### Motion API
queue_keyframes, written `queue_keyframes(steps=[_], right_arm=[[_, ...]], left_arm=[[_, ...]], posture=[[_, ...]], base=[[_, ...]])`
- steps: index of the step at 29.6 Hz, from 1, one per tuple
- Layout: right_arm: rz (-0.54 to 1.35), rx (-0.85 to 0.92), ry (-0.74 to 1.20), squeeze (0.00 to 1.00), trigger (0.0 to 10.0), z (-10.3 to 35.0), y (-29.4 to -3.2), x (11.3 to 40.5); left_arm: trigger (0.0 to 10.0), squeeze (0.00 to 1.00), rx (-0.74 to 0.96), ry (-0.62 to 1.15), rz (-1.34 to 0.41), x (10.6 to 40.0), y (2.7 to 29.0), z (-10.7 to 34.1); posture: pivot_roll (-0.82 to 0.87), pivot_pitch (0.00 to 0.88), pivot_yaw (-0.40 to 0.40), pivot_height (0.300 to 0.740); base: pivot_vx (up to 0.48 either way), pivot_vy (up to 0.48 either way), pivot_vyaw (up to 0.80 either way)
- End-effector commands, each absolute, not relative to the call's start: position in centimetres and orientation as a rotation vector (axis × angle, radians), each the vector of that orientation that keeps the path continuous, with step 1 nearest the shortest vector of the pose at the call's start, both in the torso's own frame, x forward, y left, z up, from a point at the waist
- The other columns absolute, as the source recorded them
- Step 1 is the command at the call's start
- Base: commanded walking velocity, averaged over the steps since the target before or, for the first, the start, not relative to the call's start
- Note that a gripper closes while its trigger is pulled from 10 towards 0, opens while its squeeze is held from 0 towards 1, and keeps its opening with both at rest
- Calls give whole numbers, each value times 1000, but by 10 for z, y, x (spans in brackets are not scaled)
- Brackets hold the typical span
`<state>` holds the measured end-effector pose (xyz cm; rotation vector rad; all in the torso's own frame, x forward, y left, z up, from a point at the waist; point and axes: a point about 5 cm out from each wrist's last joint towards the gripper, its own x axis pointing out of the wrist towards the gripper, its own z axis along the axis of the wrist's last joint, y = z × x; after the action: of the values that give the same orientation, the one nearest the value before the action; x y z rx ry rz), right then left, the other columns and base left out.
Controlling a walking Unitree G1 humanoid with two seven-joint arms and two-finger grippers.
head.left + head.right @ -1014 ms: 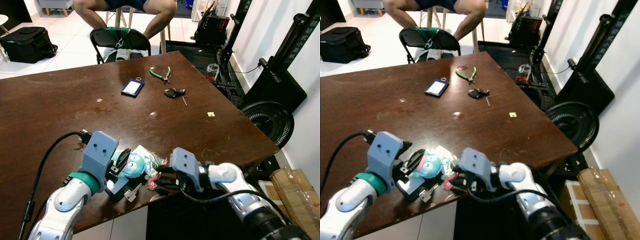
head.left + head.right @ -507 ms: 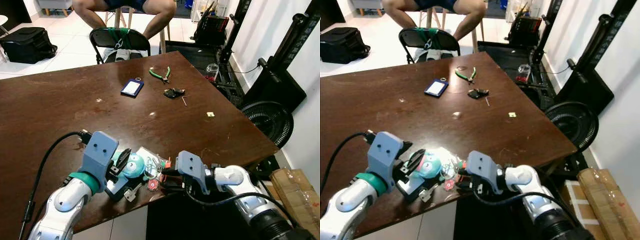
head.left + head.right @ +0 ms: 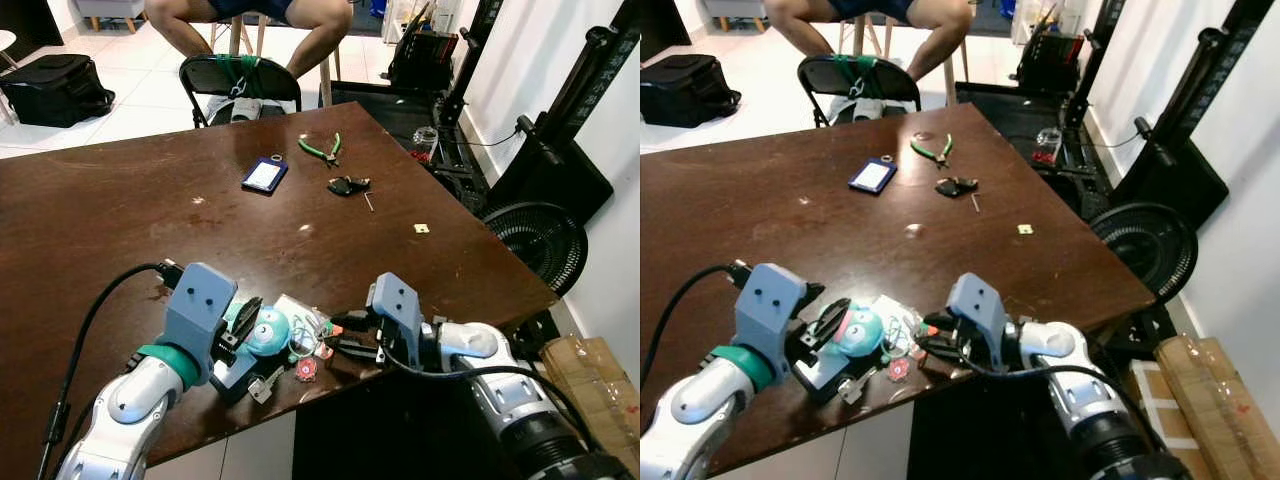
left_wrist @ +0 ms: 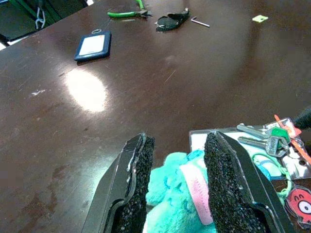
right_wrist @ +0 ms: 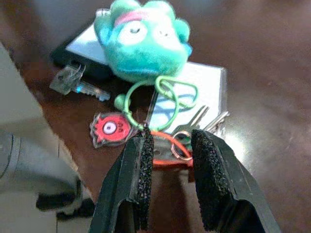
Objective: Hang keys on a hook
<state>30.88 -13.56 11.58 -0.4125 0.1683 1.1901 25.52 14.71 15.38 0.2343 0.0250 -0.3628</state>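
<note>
- Right wrist view: the keys (image 5: 187,133) lie on a clear card sleeve (image 5: 209,80) by the near edge of the brown table (image 3: 110,215), on a ring with an orange loop, a green cord and a round red charm (image 5: 110,128).
- Just beyond the keys sits a teal plush toy (image 5: 146,36), joined by the green cord.
- The right gripper (image 5: 170,160) is part open, fingers either side of the orange loop and ring, gripping nothing firmly that I can see.
- The left gripper (image 4: 177,174) straddles the plush from the other side of the keys, jaws parted around it.
- Far across the table from the keys: a blue badge holder (image 3: 265,174), green pliers (image 3: 323,150), a black fob (image 3: 349,185).
- Beyond the table, a folding chair (image 3: 240,85) and a seated person's legs (image 3: 320,25).
</note>
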Motion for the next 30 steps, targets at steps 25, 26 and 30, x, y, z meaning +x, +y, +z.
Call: queue_keyframes(steps=[25, 26, 30], right_arm=[[1307, -498, 198, 0, 10000, 101, -121, 292], [1307, -498, 198, 0, 10000, 101, -121, 292], [1300, -467, 164, 0, 10000, 103, -111, 294]], left_arm=[[10000, 0, 238, 49, -369, 252, 147, 152], [10000, 0, 238, 49, -369, 252, 147, 152], [10000, 0, 238, 50, -370, 252, 147, 152]], posture=[[3, 56, 68, 740], [3, 56, 68, 740], [6, 56, 70, 740]], base=[[0, 0, 0], [0, 0, 0], [0, 0, 0]])
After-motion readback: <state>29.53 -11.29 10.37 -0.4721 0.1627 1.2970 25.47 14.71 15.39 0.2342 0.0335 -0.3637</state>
